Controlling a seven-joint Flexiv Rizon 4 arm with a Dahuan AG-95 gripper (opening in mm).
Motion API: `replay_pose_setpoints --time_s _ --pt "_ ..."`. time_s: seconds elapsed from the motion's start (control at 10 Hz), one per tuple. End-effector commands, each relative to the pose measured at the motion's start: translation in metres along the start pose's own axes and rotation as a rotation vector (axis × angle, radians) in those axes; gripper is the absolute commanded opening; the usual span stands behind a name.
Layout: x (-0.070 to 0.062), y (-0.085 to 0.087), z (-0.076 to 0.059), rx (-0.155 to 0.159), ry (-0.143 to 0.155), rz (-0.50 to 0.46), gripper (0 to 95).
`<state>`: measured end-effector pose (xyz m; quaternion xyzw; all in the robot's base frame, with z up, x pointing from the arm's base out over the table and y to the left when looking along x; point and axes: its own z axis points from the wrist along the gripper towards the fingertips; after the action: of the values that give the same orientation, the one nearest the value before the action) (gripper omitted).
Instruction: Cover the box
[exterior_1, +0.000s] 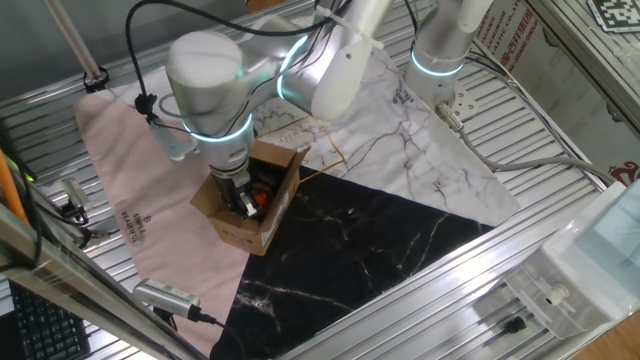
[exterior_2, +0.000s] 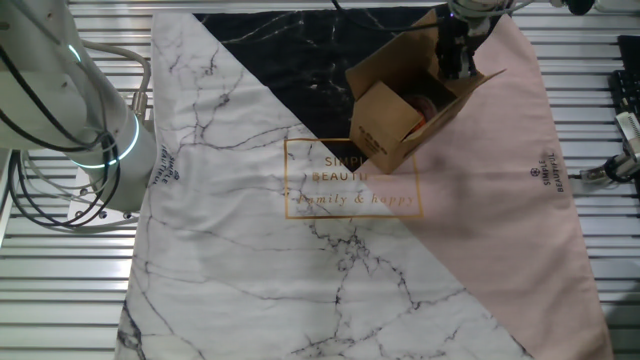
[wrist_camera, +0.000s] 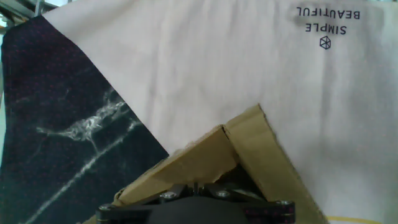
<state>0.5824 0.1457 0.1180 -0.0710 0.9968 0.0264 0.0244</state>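
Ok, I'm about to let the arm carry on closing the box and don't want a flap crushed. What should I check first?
1. Box upright on the cloth: ok.
2. Top flaps folded shut: not ok, they stand open.
3. Gripper at the box opening, among the flaps: ok.
4. Gripper open or shut: shut.
5. Contents clear of the flaps: cannot tell; something reddish shows inside.
6. Which flap the gripper touches: cannot tell.
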Motion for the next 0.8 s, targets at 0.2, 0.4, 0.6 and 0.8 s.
replay_pose_setpoints --time_s 0.2,0.4,0.6,0.8 --pt "0.0 0.002 0.003 0.001 -0.004 0.002 0.0" --pt "0.0 0.005 0.005 0.002 -0.004 0.001 0.0" --pt "0.0 0.006 0.003 -0.001 0.004 -0.015 0.0" --pt "0.004 0.009 -0.01 -0.002 0.015 -0.039 0.0"
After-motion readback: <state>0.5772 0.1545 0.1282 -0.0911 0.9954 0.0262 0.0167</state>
